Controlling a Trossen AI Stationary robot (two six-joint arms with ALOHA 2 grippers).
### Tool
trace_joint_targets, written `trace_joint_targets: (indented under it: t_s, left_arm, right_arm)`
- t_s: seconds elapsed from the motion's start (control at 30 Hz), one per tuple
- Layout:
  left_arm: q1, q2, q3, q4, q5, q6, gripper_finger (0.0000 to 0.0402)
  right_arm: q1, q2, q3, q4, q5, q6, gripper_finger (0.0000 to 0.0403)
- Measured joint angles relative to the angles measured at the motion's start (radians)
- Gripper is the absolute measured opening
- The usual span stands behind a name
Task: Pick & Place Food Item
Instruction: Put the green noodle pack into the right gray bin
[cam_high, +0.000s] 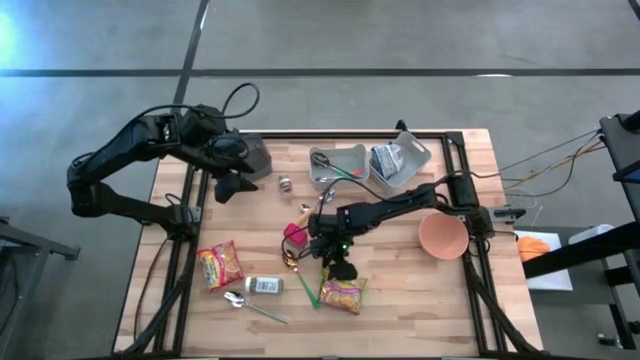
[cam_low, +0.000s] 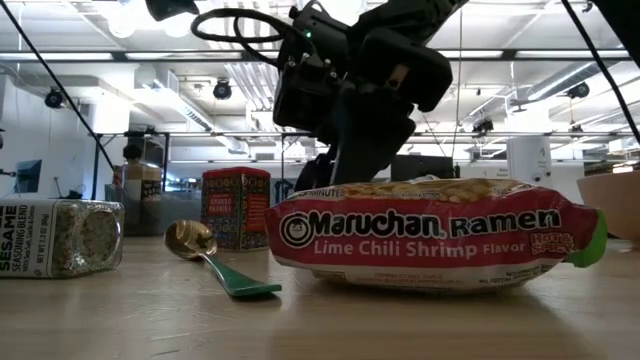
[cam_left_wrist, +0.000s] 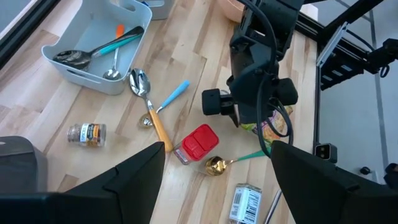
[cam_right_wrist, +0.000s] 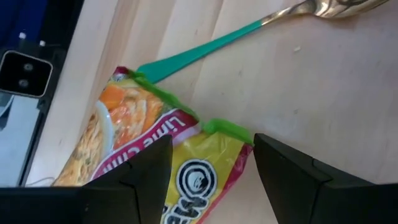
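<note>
Your right gripper (cam_right_wrist: 208, 171) hung open, holding nothing, over the corner of the ramen pack (cam_high: 342, 292), which lay flat on the desk (cam_high: 420, 310) beside the green spoon (cam_right_wrist: 205, 46); closing there risked pinching only the wrapper edge and letting it slip. Your left gripper (cam_left_wrist: 214, 180) waited wide, well apart

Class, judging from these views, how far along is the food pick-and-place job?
Nothing looks placed yet. The right hand hovers open over the ramen packet, which lies flat on the table. Grasping and moving it remain. The left hand waits open near the table's far-left corner.
</note>
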Motion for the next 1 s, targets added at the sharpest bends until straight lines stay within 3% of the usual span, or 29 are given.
trace_joint_targets:
  t_s: [0.47,1.0]
  left_arm:
    - [0.0,0.0,0.0,-0.005,0.0,-0.002,0.0296]
    - [0.0,-0.001,0.0,-0.03,0.0,-0.003,0.0296]
  right_arm:
    - [0.003,0.02,-0.02,0.082,0.0,0.089,0.021]
    - [0.001,0.03,-0.027,0.066,0.03,0.117,0.0028]
